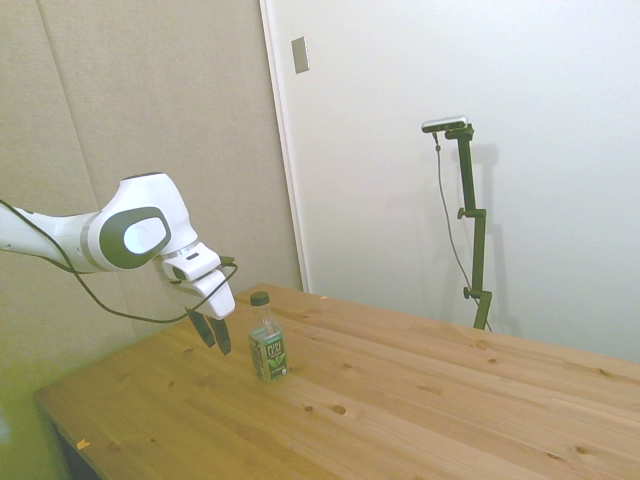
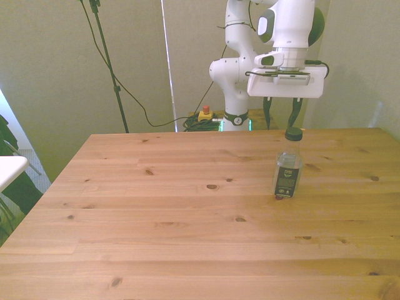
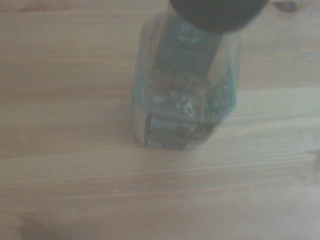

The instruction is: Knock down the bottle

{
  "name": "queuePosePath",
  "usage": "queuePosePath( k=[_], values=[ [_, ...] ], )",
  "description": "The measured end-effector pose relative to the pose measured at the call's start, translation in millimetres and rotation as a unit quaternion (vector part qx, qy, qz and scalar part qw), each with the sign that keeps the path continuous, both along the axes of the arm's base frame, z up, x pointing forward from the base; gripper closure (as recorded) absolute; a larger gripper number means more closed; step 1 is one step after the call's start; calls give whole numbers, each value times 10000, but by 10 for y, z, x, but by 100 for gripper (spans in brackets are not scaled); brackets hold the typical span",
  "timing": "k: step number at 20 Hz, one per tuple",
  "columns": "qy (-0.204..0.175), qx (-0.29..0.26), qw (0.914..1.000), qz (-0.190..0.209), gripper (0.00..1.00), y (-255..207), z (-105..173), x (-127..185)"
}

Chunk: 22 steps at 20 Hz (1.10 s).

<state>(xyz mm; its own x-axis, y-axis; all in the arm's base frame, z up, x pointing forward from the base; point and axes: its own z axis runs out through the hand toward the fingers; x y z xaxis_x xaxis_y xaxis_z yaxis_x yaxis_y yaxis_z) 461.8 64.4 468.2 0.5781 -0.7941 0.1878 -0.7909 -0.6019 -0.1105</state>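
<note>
The bottle (image 1: 268, 341) stands upright on the tabletop (image 1: 400, 400), its dark cap (image 1: 260, 298) screwed on; the body is clear, and whether any liquid is in it cannot be told from these views; a green-and-white label (image 1: 271, 353) wraps the lower half. In the front view the bottle (image 2: 287, 165) stands toward the front view's right, about midway between the far and near edges of the tabletop (image 2: 156, 237), with its cap (image 2: 293, 134) on top and a dark label (image 2: 287, 180) low on the body. The pincer (image 1: 214, 332) hangs just behind the bottle on the robot's side, above the wood and not touching it; its two dark fingers (image 1: 221, 335) point down and stand apart, released, holding nothing. In the front view the pincer (image 2: 281, 117) sits just above and behind the cap, slightly toward the front view's left of it, one finger (image 2: 295, 116) close over the cap and the other (image 2: 267, 116) clear of it; no contact with the bottle shows. In the side view the fingertips reach roughly to the middle of the bottle's label. The wrist view looks down on the bottle (image 3: 185, 95) from close, blurred, with the cap (image 3: 217, 12) at the frame's edge and bare wood (image 3: 75, 175) all round its base.
</note>
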Motion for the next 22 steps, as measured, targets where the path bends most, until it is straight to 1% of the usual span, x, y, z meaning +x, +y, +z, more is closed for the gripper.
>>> queuePosePath(
  k=[6,14,19,22],
  values=[
    [-135,-26,9997,-221,100,87,48,356],
    [-242,-57,9990,-382,100,186,126,694],
    [-357,-61,9977,-575,100,68,237,1015],
    [-439,-114,9960,-769,100,-151,287,1242]
  ],
)
